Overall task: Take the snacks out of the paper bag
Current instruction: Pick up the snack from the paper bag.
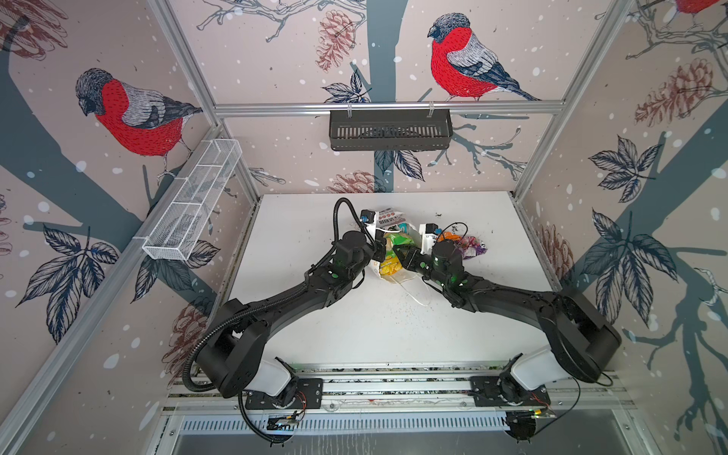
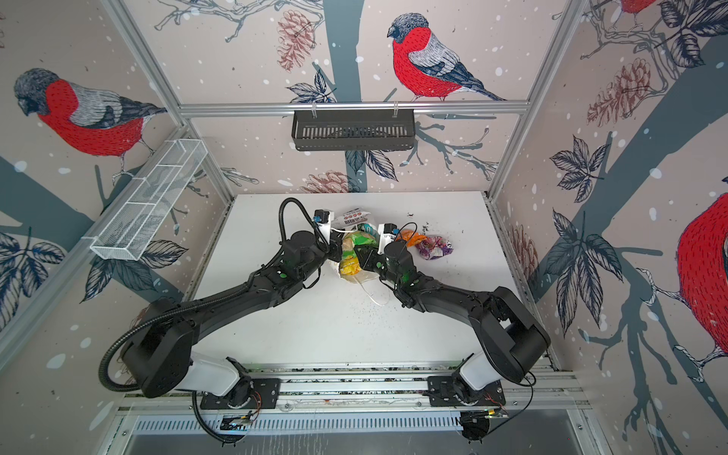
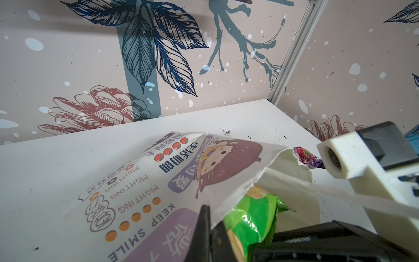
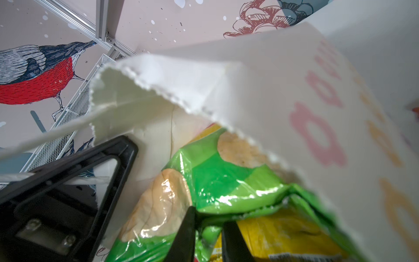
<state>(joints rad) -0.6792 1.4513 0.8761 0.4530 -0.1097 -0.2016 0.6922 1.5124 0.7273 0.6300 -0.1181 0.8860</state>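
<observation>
Partly, paper bag (image 4: 272, 90) (serrated rim) hides green chips (image 4: 215, 181); purple packet (image 2: 435, 246) nearby.

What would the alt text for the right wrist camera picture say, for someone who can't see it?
Close-up into the mouth of a white paper bag, where the right gripper pinches the crinkled edge of a green chip bag, with yellow packaging beside it. Bird-patterned wallpaper shows behind.
</observation>
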